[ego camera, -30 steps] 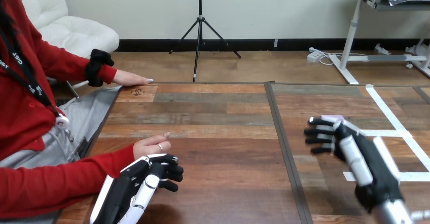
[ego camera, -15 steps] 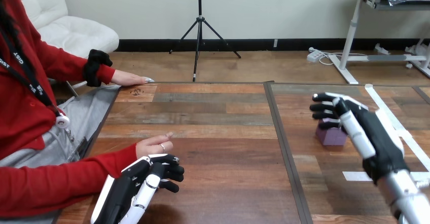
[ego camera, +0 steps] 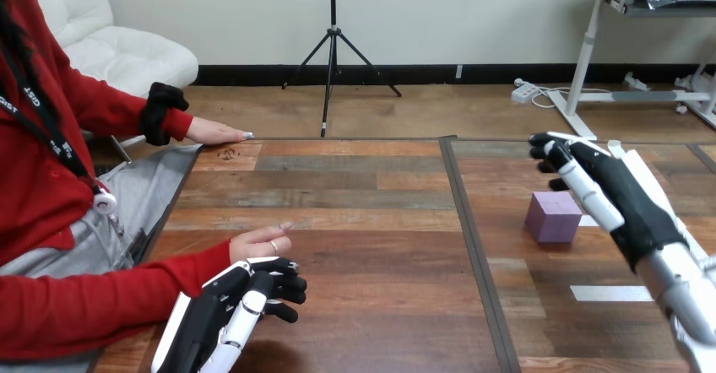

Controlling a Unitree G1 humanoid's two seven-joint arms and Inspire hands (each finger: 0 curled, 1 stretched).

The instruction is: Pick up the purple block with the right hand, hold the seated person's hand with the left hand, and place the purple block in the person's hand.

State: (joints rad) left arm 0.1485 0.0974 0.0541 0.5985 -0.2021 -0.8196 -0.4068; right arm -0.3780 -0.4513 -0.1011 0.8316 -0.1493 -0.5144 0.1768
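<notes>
Purple block [ego camera: 553,217] on table [ego camera: 371,221] | right robot hand [ego camera: 604,183] near, loosely open, empty | left robot hand [ego camera: 245,301] curled

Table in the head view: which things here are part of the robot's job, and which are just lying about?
Part of the job: purple block; right hand, open, apart from it; left hand; the person's nearer hand beside it.
Just lying about: white tape strips; the person's far hand on the table edge.

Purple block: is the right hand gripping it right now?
No: the purple block sits on the table, and the right hand is open beside it, no fingers round it.
</notes>
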